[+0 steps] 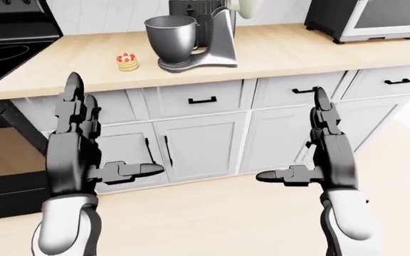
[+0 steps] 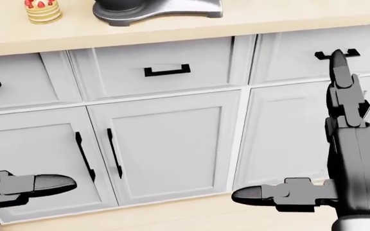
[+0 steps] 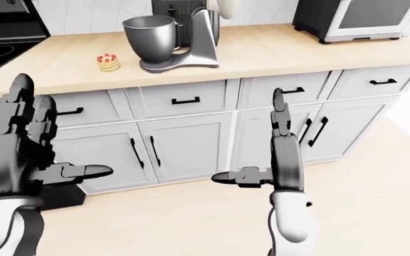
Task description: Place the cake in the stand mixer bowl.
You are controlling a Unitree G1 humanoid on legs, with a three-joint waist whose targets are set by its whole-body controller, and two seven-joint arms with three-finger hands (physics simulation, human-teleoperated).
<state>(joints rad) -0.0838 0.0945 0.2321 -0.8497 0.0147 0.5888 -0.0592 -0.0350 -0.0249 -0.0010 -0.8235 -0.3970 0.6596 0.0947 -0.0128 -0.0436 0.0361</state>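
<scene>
On the counter [image 1: 276, 53], cake [image 1: 127, 61] sits left of mixer bowl [image 1: 169, 33]; both hands' fingers [image 1: 73, 101] spread, empty.

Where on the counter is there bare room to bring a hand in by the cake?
Bare counter lies left of the cake, toward the stove, and right of the mixer up to the toaster oven. Crowded: the narrow gap between cake and mixer bowl.

On the counter [image 1: 276, 53], the cake [image 1: 127, 62] sits just left of the stand mixer [image 1: 194, 37].
</scene>
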